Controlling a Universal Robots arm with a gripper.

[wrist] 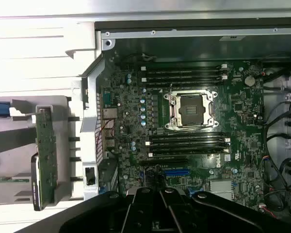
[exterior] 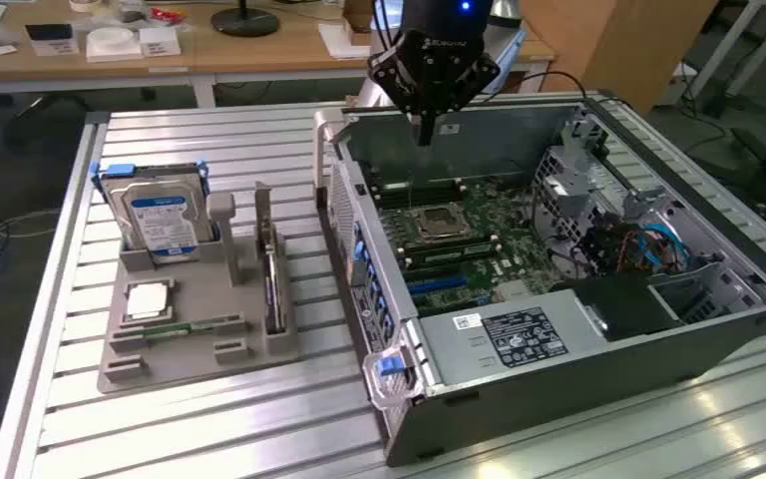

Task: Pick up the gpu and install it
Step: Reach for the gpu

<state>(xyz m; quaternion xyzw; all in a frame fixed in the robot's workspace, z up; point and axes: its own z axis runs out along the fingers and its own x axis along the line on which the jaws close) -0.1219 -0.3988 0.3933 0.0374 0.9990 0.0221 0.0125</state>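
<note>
While my pincer hangs pressed together, empty, over the case, I'd spread it before squaring to the gpu standing at seven o'clock.

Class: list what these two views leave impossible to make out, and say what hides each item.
- gpu: stands in the tray and is seen nearly edge-on in the exterior view, so its faces are hidden there.
- Part of the motherboard, wrist view: covered by the gripper.
- Power supply label, exterior view: print too small to read.
</note>
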